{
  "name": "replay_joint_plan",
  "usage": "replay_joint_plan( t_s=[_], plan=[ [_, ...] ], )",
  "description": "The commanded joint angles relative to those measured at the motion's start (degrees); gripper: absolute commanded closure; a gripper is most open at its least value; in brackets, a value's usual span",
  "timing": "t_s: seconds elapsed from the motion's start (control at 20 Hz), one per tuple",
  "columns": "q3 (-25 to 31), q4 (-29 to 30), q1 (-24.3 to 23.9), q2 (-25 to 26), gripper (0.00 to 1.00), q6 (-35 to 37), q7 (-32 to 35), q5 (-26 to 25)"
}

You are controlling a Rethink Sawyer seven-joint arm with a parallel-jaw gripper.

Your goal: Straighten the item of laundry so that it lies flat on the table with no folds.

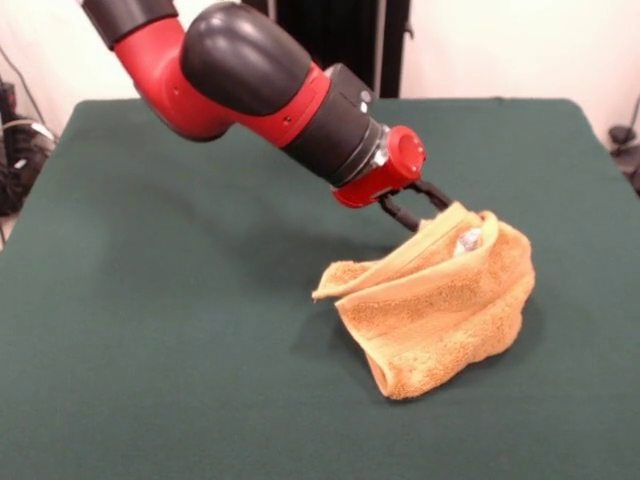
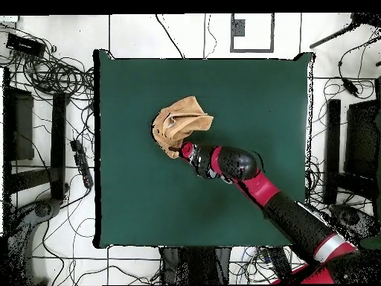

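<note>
Green tabletop (image 1: 150,300) holds the crumpled towel (image 1: 440,310) away from every edge, well inside. Claw (image 1: 425,215) at its upper hem, tips hidden by the cloth, grip unclear, likely to unfold it

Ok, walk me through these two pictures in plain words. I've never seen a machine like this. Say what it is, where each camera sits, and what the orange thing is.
The red and black machine is a robot arm on a stand at a table. At its end sits its tool, a small black gripper.

One picture is taken from across the table, facing the robot, so the arm reaches down from the top. The other looks straight down from above, with the robot's base at the bottom; there the arm comes in from the lower right.

The dark green surface is the table. On it is one orange-yellow terry towel, bunched and folded over itself, not flat. The tool reaches into the towel's raised upper edge, but the cloth hides the tips, so whether it is clamped or lifting it there cannot be told.

Cables and stands lie on the floor around the table.
</note>
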Motion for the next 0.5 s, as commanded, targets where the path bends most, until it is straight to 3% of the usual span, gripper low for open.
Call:
replay_joint_plan(
  t_s=[0.05,0.5],
  plan=[
    [3.9,1.1,1.9,-2.5,0.00,0.4,11.0,5.0],
    [7.6,5.9,-0.1,-6.0,0.00,-0.3,13.6,8.1]
  ],
)
